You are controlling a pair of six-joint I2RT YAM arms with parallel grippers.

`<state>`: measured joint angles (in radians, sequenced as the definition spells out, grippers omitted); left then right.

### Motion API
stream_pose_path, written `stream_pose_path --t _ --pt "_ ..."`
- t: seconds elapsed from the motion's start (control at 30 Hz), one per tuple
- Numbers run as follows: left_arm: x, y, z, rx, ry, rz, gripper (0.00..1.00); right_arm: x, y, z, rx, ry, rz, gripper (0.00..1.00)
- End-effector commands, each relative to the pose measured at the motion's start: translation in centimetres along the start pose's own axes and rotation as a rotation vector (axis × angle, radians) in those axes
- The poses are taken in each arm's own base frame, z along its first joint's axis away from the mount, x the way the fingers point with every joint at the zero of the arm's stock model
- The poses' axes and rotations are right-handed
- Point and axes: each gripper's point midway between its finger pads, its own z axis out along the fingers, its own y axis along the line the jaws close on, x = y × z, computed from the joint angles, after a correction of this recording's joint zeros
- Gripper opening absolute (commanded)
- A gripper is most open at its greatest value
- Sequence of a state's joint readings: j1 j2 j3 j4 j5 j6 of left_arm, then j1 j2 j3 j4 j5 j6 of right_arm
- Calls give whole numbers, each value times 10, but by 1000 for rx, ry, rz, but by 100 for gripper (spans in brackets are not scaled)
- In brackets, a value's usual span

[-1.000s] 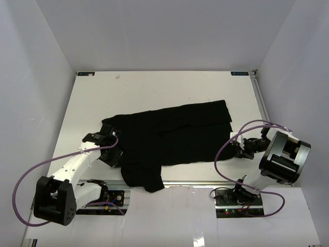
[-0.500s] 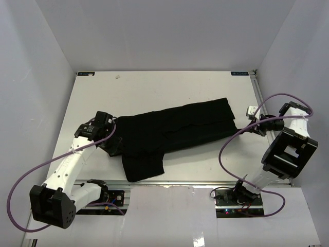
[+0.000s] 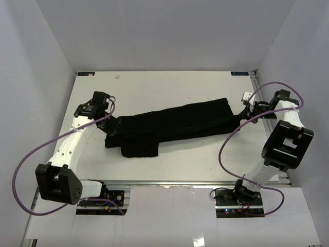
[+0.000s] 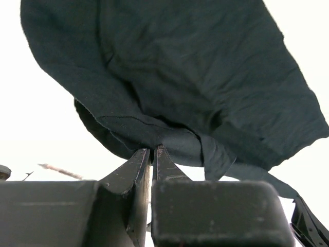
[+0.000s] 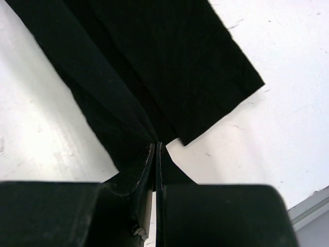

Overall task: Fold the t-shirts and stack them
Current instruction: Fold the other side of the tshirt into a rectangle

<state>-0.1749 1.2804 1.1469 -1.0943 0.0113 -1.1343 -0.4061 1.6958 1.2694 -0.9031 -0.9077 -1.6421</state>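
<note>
Currently the black t-shirt (image 3: pixel 175 126) sits across the middle of the white table (image 3: pixel 169 87) as a long, narrow band. It runs from the left side, nearer the arm bases, to the right side, slightly farther back, and spans between the two grippers. At its left end a wider flap of fabric spreads toward the near edge. The rest of the band shows lengthwise folds. Whether the band is lifted off the table or lying on it cannot be told from the overhead view.

Left gripper (image 3: pixel 113 129): at the left end of the shirt. In the left wrist view its tips (image 4: pixel 152 152) are nearly together, pinching a bunched, rolled hem of the t-shirt (image 4: pixel 195 77). The cloth fans out away from the pinch.

Right gripper (image 3: pixel 240 116): at the right end of the shirt, near the table's right edge. In the right wrist view the fingers (image 5: pixel 156 149) are pressed together, with the t-shirt (image 5: pixel 154 67) converging in pleats into the tips. One square corner of the fabric lies flat on the table beside them.

A purple cable (image 3: pixel 31 164) loops off the left arm, and another (image 3: pixel 222 154) off the right. An aluminium rail (image 3: pixel 169 184) runs along the near table edge. Grey walls enclose the table on three sides.
</note>
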Motion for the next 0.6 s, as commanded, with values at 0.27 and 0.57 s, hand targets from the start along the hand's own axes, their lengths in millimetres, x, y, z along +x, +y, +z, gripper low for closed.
stream_pose_path --t 0.27,0.57 --pt "-42 -40 2 72 -21 14 8 -16 -68 29 105 -56 43 6" --pt "-62 -42 22 65 -9 8 8 -26 -89 46 142 -83 55 6"
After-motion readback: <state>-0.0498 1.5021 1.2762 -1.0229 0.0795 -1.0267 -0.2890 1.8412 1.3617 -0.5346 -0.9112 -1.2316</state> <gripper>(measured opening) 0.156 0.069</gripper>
